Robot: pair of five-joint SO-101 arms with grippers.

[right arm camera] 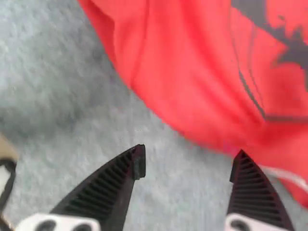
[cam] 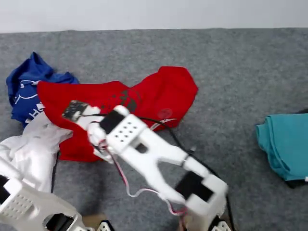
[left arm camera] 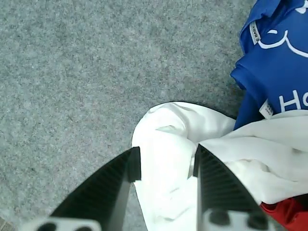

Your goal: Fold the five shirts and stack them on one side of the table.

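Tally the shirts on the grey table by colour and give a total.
Crumpled blue shirt with white print: 1
Spread-out red shirt with dark print: 1
Crumpled white shirt: 1
Folded teal shirt: 1
Total: 4 shirts; a dark edge under the teal one may be a fifth, cannot tell.

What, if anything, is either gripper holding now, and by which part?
Nothing is held. The right gripper is open over the table beside the red shirt; the left gripper is part open well above the white shirt.
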